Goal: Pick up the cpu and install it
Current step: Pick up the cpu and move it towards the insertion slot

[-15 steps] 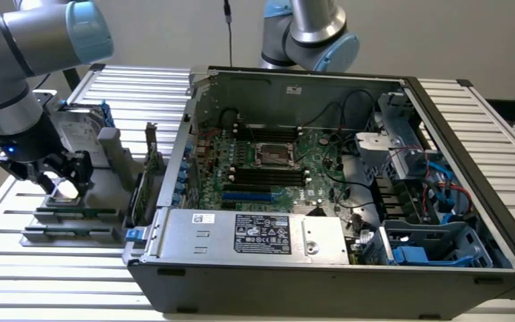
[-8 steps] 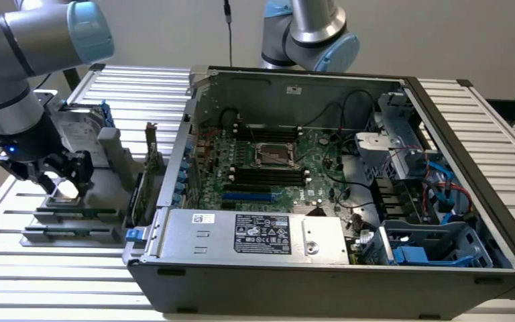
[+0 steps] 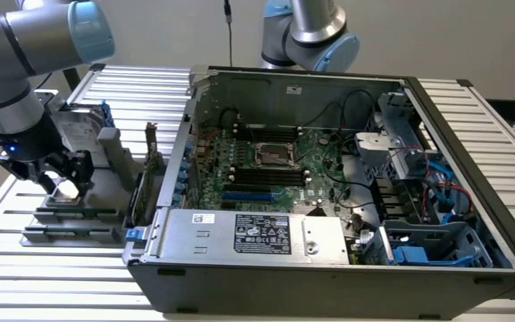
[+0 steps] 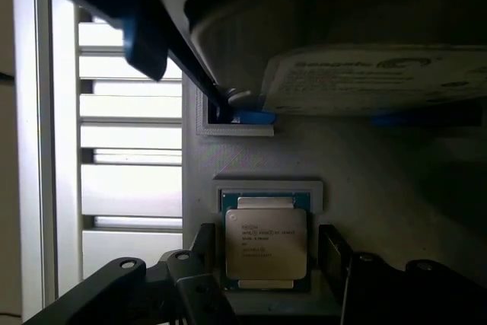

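We see the gripper [image 3: 61, 180] at the left edge of the exterior view, hanging low over a grey holder [image 3: 105, 194] that stands on the slatted table [image 3: 61, 282]. Its jaws are spread wide, holding nothing. The cpu [image 3: 64, 192] lies flat on the holder right beneath them, to the left of the open case [image 3: 329, 282] and outside it.

In the wrist view the cpu [image 4: 265, 243] sits in a pale-framed recess of the holder [image 4: 365, 173], silver top up with small print on it (we cannot read the print) and a thin green rim around the metal. The gripper [image 4: 266, 253] straddles it – one dark finger [image 4: 204, 247] just beside one edge and the other just beside the opposite edge. Whether either finger touches the rim, we cannot tell.

A hard drive [image 4: 365, 74] with a white label stands on the same holder, near the cpu; in the exterior view it is behind the gripper.

Inside the case – at the centre of the exterior view – the motherboard [image 3: 275, 181] lies flat with its socket [image 3: 273, 154] near the middle, and a labelled power supply [image 3: 257, 235] along the near wall
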{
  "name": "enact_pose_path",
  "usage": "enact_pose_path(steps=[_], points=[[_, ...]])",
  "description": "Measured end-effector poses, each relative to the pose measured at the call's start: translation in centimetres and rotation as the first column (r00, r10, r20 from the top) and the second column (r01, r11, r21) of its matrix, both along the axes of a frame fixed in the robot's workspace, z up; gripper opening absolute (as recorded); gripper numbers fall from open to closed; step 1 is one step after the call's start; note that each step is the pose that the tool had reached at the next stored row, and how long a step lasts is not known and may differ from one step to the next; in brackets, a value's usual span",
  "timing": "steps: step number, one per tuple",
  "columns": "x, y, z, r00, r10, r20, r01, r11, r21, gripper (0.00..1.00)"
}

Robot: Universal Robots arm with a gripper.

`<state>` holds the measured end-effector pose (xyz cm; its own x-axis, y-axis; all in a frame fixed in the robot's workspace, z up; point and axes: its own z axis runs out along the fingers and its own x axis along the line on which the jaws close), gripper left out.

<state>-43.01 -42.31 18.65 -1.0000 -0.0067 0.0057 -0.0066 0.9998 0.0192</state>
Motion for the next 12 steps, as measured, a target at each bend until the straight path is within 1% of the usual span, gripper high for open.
enact_pose_path(steps=[5,12], points=[[0.01,0.05,-0.04,1.0000,0.000,0.0060,0.000,1.0000,-0.0004,0.65],[-0.02,0.05,-0.07,1.0000,0.000,0.0070,0.000,1.0000,-0.0005,0.65]])
